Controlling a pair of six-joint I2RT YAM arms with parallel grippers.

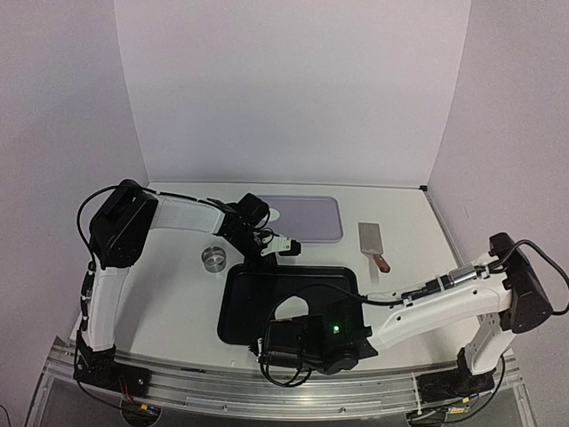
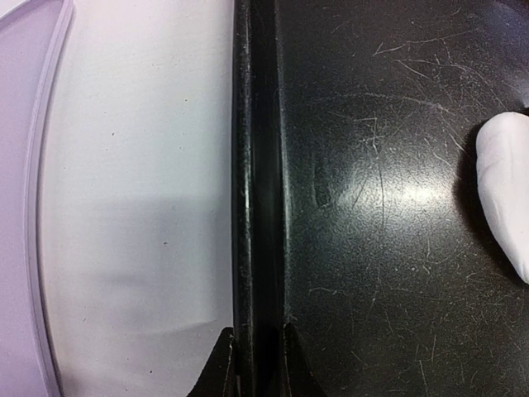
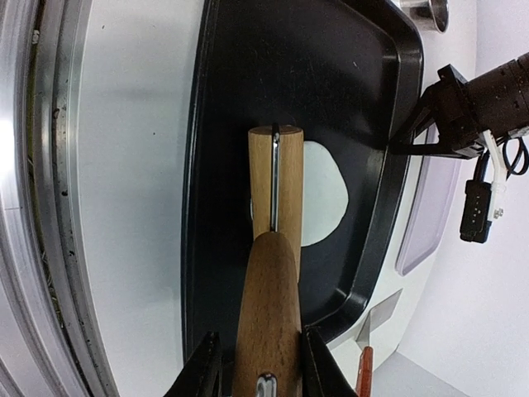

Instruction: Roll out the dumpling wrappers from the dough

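Right wrist view: the right hand (image 3: 254,364) is clamped on a wooden rolling pin (image 3: 277,248), its long axis pointing away across the black tray (image 3: 223,124). The dough (image 3: 324,194), a flat roundish patch, lies in the tray, partly under the pin. Farther, the left hand (image 2: 254,364) pinches the tray's rim. Light, even strokes from the middle outward should serve best.

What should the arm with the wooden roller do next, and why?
Probably roll the wooden rolling pin forward across the white dough patch. The right gripper grips its handle, the roller lies partly over the dough, which looks uneven, and the left gripper clamps the black tray by its rim.
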